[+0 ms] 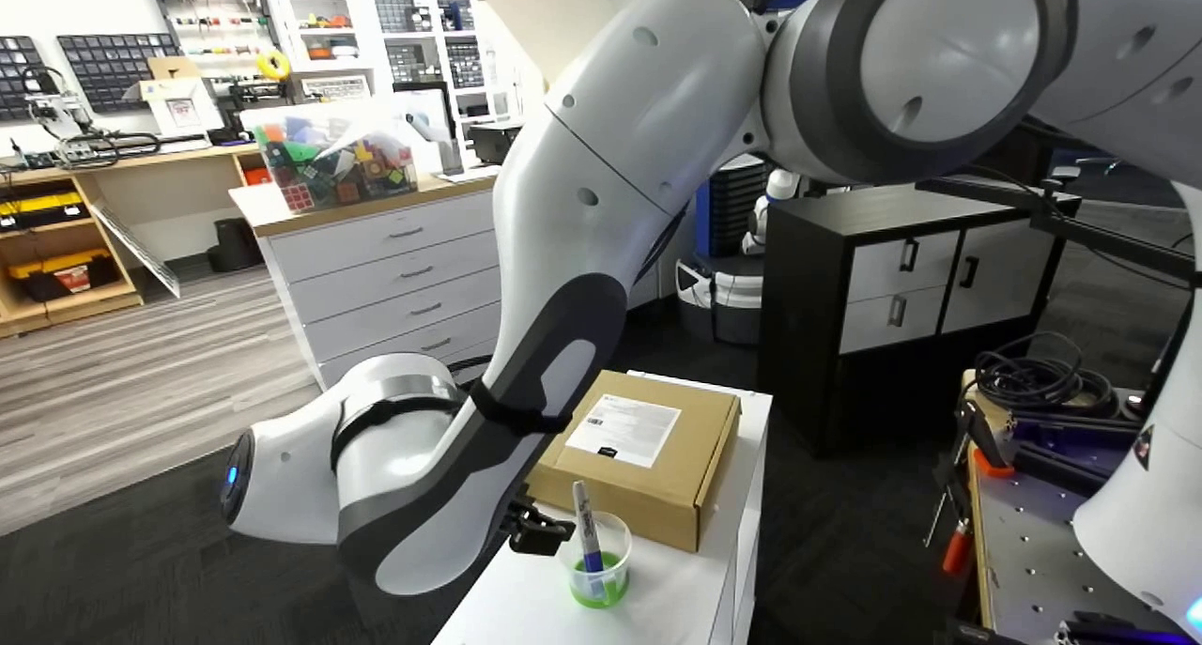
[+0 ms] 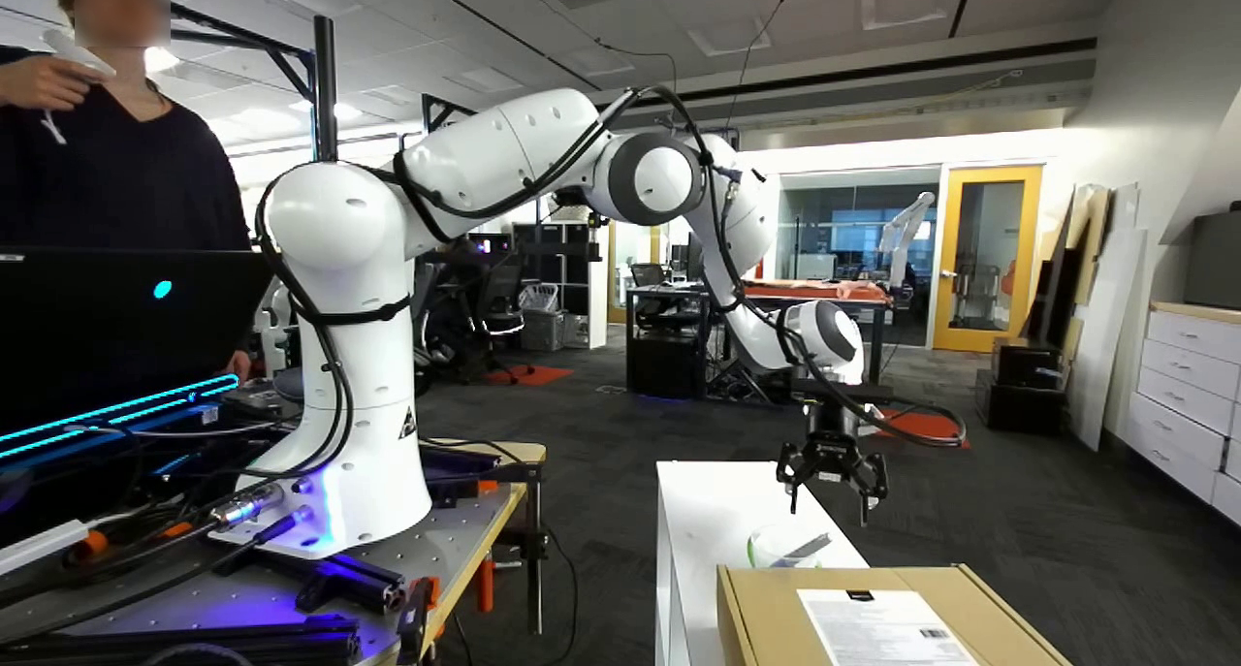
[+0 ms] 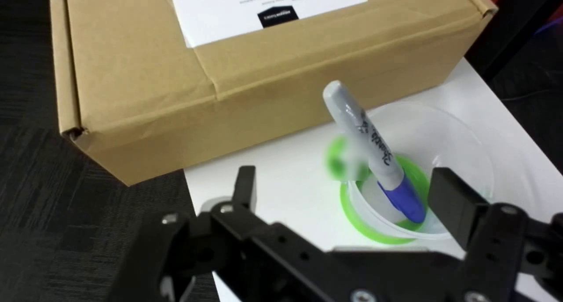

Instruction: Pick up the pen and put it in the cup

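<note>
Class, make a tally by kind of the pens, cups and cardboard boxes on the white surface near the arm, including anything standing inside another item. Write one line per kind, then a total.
Pen: 1, grey and blue, tilted
Cup: 1, clear and green
Cardboard box: 1, brown
Total: 3

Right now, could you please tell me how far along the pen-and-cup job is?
Done: the pen leans inside the cup, blue end down, grey end sticking out. In hand: nothing; the claw is open, its jaws apart. Remaining: the placing looks finished, so perhaps only drawing the claw away from the cup, since it hangs close by.
</note>
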### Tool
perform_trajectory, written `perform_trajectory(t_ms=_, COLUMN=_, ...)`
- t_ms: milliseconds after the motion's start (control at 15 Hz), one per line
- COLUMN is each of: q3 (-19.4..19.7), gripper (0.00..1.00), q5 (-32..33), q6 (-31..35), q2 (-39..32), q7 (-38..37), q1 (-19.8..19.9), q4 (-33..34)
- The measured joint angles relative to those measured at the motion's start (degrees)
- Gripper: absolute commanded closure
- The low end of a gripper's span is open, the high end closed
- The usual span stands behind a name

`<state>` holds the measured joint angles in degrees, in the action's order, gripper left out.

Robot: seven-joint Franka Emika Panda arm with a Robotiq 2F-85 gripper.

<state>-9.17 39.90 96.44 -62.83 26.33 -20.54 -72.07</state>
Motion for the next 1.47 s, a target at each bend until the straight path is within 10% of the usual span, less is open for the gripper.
perform_trajectory(t_ms=600, q3=-1.8, gripper=0.00, q5=-9.4, q6=12.4, q2=5.5, q7=-4.5, q1=7.3, q4=-3.7)
perform_trajectory(t_ms=1467, q3=1.7, gripper=0.00, q5=-13.0, q6=40.4, q2=20.8, q7=-16.5, q1=7.9, q4=-29.7)
